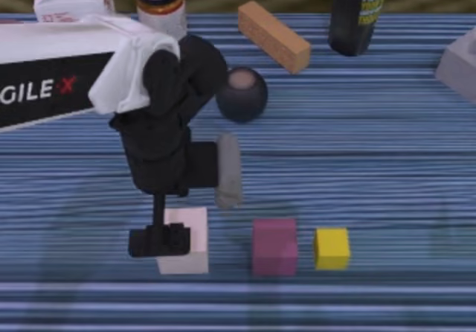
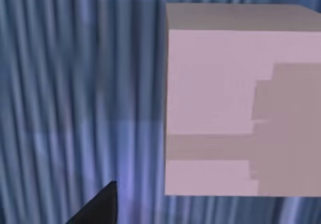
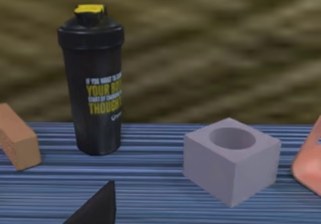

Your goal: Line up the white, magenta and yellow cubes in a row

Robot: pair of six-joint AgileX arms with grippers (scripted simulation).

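White cube [image 1: 195, 237]: largest of the three, pale pinkish-white, flat on the striped blue surface [image 1: 387, 138] near its front edge, left of the middle; it fills much of the left wrist view [image 2: 215, 108].
Magenta cube [image 1: 274, 246]: mid-sized, on the surface to the right of the white cube, a clear gap between them.
Yellow cube [image 1: 332, 248]: smallest, just right of the magenta cube, a narrow gap between, near the front edge; the three lie roughly in one row along that edge.
Left gripper [image 1: 158, 241]: over the white cube's left part, seen from above; whether it touches the cube cannot be told.
Left fingers: cannot tell how far apart they stand; the left wrist view shows only one dark tip [image 2: 100, 206] beside the cube.
Right gripper: outside the top view; its wrist view shows only a dark finger tip [image 3: 98, 209], so the opening cannot be told.
Dark ball [image 1: 242, 94]: behind the row, beside the left arm.
Tan block [image 1: 273, 36]: near the back edge, lying slantwise.
Black shaker bottle [image 1: 357, 12]: upright at the back edge, right of the tan block.
Grey block [image 3: 231, 158]: at the right edge, with a round hollow in its top.
Jar [image 1: 160, 1]: at the back edge, left of the tan block.
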